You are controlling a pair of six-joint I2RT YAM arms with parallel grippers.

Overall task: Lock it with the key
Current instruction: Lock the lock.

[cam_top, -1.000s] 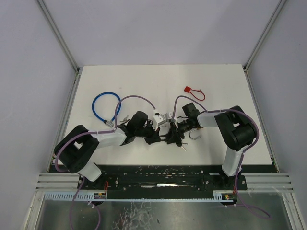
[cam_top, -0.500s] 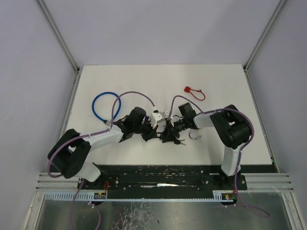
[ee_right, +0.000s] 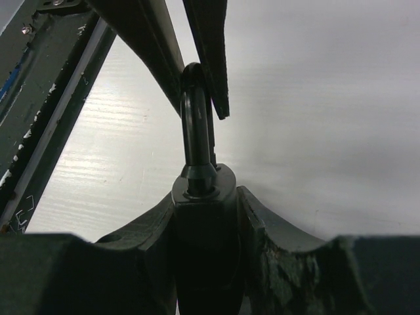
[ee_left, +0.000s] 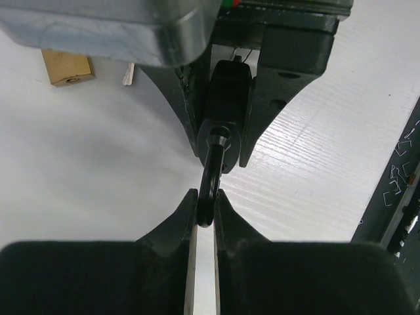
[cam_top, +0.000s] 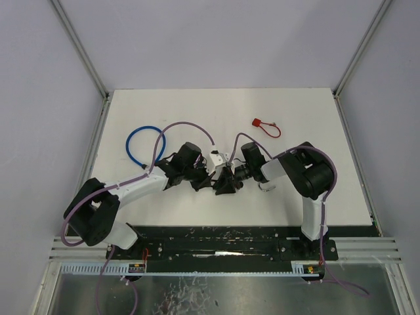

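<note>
While both claws share black padlock [ee_left: 228, 88] over near part of surface [cam_top: 315, 118], left claw [ee_left: 205, 210] pinches shackle [ee_left: 211, 174] tight and right claw [ee_right: 205, 197] clamps body's flat sides. Likely hard, dense, rigid. Smooth round shackle probably slippery, so body flats look the better hold, keyhole end left free. Key not visible. Matte black casing, glossy curved bar. Beside padlock, blocky brass padlock [ee_left: 65, 69] lying flat. Beyond padlock leftward, blue cable loop [cam_top: 141, 147]; beyond rightward, red tag [cam_top: 266, 126].
</note>
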